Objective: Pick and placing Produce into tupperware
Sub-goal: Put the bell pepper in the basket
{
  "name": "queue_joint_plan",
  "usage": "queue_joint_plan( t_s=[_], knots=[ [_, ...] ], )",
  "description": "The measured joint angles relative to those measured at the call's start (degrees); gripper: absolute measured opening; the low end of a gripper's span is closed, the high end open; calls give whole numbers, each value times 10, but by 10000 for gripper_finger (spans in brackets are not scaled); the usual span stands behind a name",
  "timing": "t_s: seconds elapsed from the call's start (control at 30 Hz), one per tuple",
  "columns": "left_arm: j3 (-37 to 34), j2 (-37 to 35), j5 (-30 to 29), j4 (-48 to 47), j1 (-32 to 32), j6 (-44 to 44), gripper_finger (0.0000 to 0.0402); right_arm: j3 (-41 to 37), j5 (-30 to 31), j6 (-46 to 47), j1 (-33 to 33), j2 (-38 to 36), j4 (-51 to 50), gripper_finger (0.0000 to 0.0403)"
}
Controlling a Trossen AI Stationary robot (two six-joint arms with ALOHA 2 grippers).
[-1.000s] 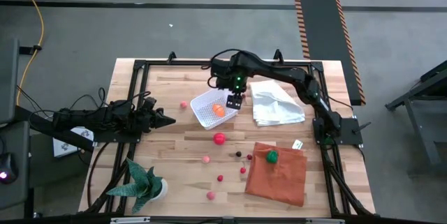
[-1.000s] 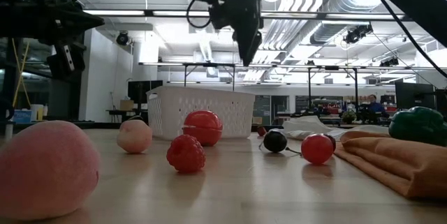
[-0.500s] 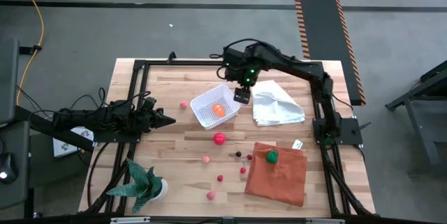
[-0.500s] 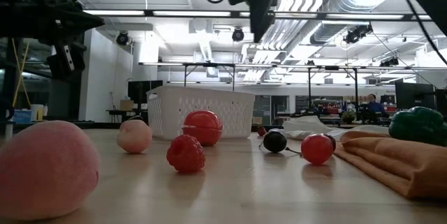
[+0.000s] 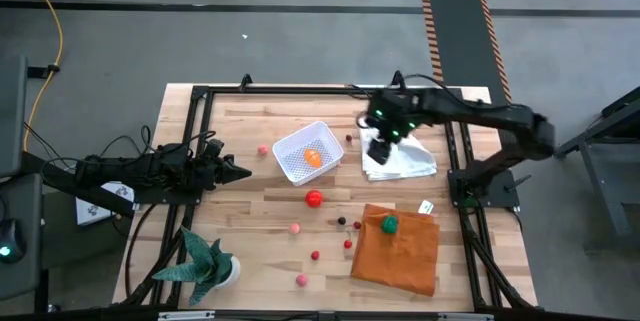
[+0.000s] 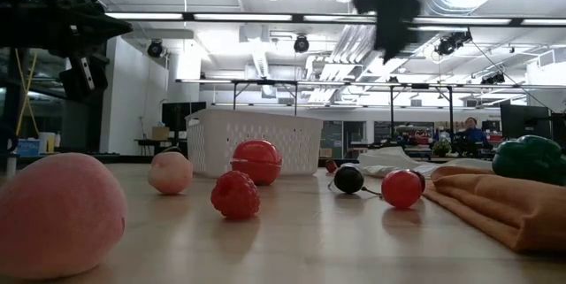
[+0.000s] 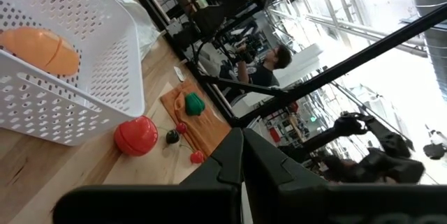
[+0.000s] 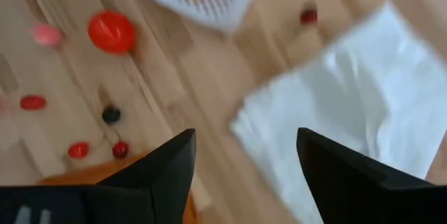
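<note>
While right gripper [image 5: 380,146] hovers, fingers apart, over crumpled white cloth [image 5: 400,157], perforated tupperware [image 5: 307,152] holds orange ball [image 5: 313,157].

The tupperware [image 5: 307,152] sits near the table's [image 5: 250,221] middle with one produce piece [image 5: 314,157] inside it, and a folded cloth [image 5: 402,153] lies just to its right. In front of the tub, loose produce [image 5: 314,199] is scattered across the boards. Another cloth [image 5: 398,251] lies at the front right with a piece [image 5: 388,223] on it, and a potted plant [image 5: 207,264] stands at the front left corner.
</note>
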Motion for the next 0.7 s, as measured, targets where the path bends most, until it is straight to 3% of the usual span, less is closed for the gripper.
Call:
queue_joint_plan(
  t_s=[0.33,0.7],
  knots=[
    [0,0,0,0,0,0,1,-154,-1,167,80,-137,2,240],
    [0,0,-10,-1,0,-4,1,-189,-1,376,222,-143,-2,240]
  ],
)
